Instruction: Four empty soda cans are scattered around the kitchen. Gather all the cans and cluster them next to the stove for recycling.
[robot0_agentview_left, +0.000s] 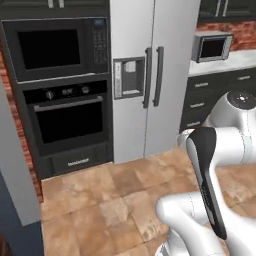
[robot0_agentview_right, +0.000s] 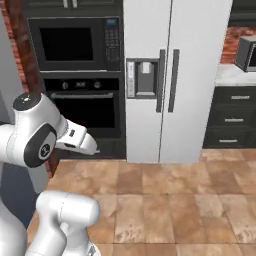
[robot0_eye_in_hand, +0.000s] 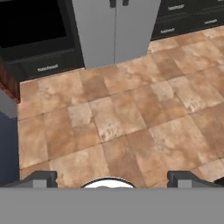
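Currently, gripper (robot0_eye_in_hand: 112, 178) spread wide, empty, over tile floor (robot0_eye_in_hand: 131, 113) facing fridge (robot0_agentview_left: 145, 75). Best approach, prob.: drive base w/ arm tucked until a can appears.

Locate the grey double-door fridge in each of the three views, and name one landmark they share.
Left base view: fridge stands centre, right of the wall oven.
Right base view: fridge stands centre-right, oven to its left.
Hand view: its lower doors at top centre.
Shared landmark: the terracotta tile floor before it.
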